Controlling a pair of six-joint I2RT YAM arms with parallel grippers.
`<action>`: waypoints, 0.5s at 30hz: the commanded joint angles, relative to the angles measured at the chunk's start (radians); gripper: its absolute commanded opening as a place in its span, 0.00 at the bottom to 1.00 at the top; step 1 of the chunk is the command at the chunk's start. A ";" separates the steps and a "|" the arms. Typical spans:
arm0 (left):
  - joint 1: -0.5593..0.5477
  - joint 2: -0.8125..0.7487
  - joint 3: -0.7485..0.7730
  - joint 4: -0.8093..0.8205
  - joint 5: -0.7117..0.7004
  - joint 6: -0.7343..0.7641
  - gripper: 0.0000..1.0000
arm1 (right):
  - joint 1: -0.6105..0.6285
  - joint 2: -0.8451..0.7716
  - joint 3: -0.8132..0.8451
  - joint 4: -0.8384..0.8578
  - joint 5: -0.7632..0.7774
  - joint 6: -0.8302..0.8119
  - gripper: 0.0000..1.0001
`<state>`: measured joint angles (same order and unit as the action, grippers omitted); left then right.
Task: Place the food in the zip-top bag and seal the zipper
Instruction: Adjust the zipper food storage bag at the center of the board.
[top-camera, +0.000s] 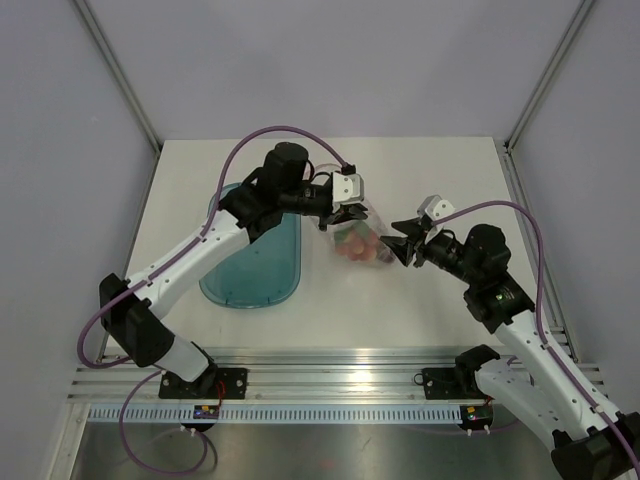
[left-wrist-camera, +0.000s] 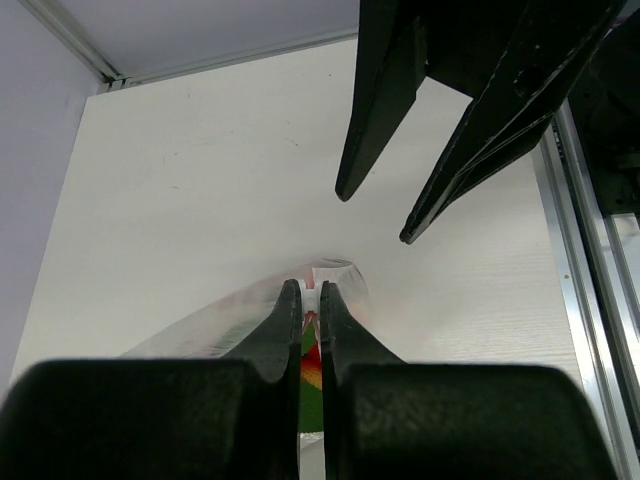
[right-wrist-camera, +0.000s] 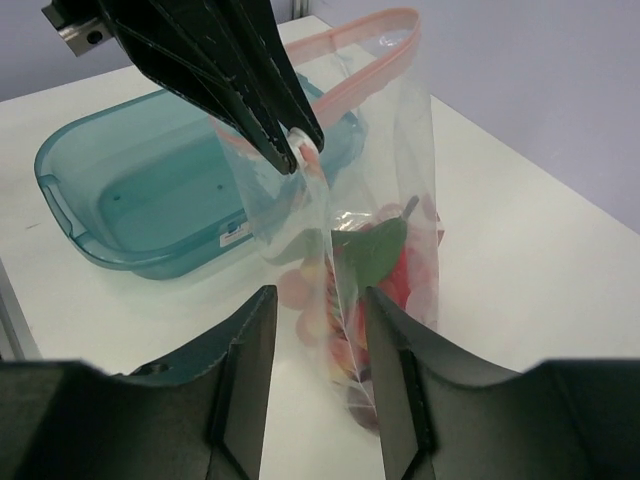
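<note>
The clear zip-top bag (top-camera: 365, 232) hangs just above the table with the food (top-camera: 355, 247) piled in its bottom; red, yellow and green pieces (right-wrist-camera: 385, 265) show through the plastic. My left gripper (top-camera: 340, 218) is shut on a small white piece on the pinkish-red zipper (right-wrist-camera: 365, 60) at the bag's top, seen pinched between its fingertips (left-wrist-camera: 311, 297). Part of the mouth still bows open. My right gripper (right-wrist-camera: 320, 335) is open beside the lower bag, one side edge of which lies just beyond its fingertips.
The teal translucent tray (top-camera: 250, 270) lies on the table left of the bag, under the left arm. An aluminium rail (top-camera: 330, 360) runs along the near table edge. Frame posts stand at the back corners.
</note>
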<state>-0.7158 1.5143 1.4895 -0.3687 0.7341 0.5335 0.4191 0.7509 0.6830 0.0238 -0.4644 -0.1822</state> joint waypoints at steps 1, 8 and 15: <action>0.010 -0.059 0.002 0.053 0.083 0.003 0.00 | 0.004 -0.005 -0.003 -0.009 -0.025 -0.031 0.49; 0.010 -0.069 0.018 0.017 0.128 0.011 0.00 | 0.003 -0.013 -0.026 -0.001 -0.135 -0.117 0.53; 0.010 -0.101 0.003 0.002 0.128 0.016 0.00 | 0.004 0.082 0.108 -0.220 -0.362 -0.085 0.63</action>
<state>-0.7094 1.4788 1.4860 -0.4034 0.8104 0.5346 0.4191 0.7891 0.6987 -0.0822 -0.6815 -0.2531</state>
